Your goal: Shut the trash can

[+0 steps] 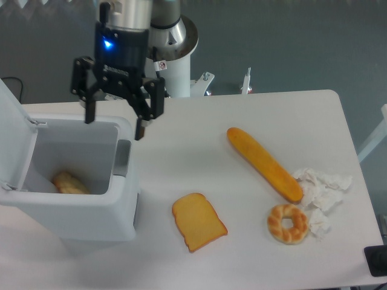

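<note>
Your gripper (114, 128), fingers spread wide and empty, hangs apparently above the back rim of the open trash can (72, 199), which lies at its 7 o'clock.

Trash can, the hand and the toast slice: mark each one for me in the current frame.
trash can (91, 214), fixed camera, on its white front wall.
hand (115, 124), fixed camera, midway between its two black fingertips.
toast slice (198, 221), fixed camera, on the middle of its orange face.

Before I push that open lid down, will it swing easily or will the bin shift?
The lid stands upright at the left edge, apparently hinged, so it probably swings freely. The trash can looks like thin plastic holding only one bread piece, so likely light and may slide.
</note>
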